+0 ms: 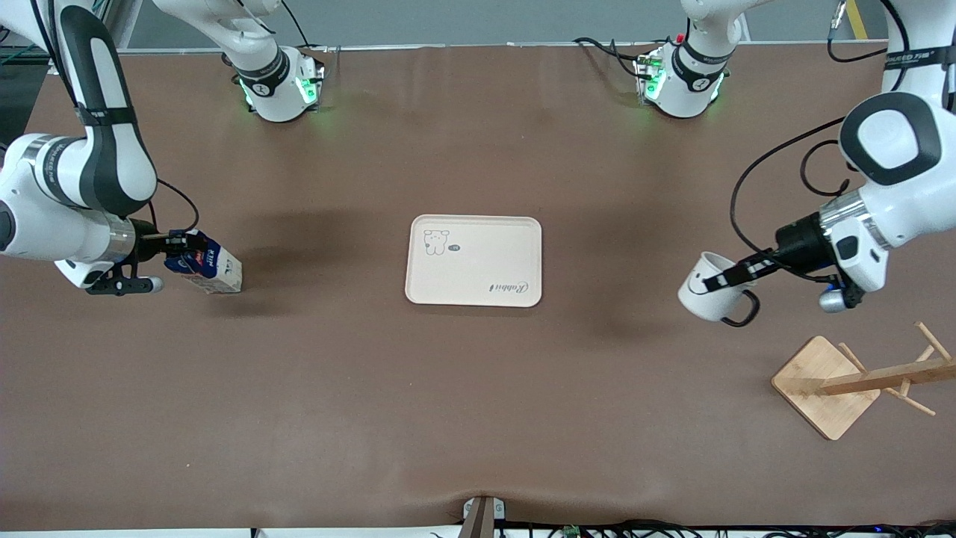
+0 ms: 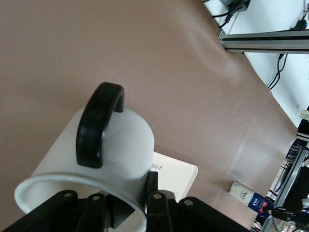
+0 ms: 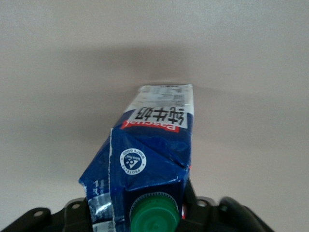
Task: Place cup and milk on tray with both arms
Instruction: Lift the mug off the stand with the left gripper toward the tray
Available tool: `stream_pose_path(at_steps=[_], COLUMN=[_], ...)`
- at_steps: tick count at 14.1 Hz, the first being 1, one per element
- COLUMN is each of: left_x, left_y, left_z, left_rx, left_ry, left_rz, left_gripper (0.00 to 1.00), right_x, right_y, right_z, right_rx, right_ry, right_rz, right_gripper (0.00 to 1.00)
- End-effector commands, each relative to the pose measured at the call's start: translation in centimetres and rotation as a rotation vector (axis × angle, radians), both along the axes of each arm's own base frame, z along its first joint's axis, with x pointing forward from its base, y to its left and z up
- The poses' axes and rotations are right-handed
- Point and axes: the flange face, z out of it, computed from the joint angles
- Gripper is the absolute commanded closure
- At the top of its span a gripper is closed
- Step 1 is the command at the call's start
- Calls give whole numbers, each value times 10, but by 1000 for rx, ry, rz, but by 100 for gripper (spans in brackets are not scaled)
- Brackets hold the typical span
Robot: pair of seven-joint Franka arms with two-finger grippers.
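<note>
Resting on brown table (image 1: pixel 478 418) (wrinkled near edge): tray (image 1: pixel 478 276).

Left arm: reaches in from its end of the worktop, wrist bent low.
Left gripper (image 1: pixel 723 279): jaws clamped.
Right arm: stretched low over its end.
Right gripper (image 1: pixel 178 243): jaws still wide, closing.

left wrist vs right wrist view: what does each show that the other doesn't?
Left wrist only: the cup with its black handle, gripped at the rim by the left tool, plus a corner of the tray. Right wrist only: the carton's green cap and the right tool closing around the carton top. Both: the milk, small in the left wrist view, and the brown table.
</note>
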Motion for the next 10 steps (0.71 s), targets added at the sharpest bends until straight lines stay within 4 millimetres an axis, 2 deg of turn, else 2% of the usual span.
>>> stream_pose_path(at_steps=[1,5,7,9,10], left_x=[-1,-9,-11,-14,-19], left_y=[-36,-90,-113,-140,-161], left_z=[-1,-15,-15,-27,-35], left_rx=[-10,-23,-29,-35,-31], left_ry=[101,246,301,367,390], left_rz=[77,192,252,312,317], left_gripper=[100,100,100,100,100], right_x=[-9,-5,2,10,13], right_y=[1,-4,-11,-20,-22], right_z=[4,23,44,63,71], right_rx=[-7,-4,-3,-7,-9], right_ry=[3,52,51,28,19], right_rz=[-3,-10,-17,-27,-31], right_gripper=[100,100,100,100,100])
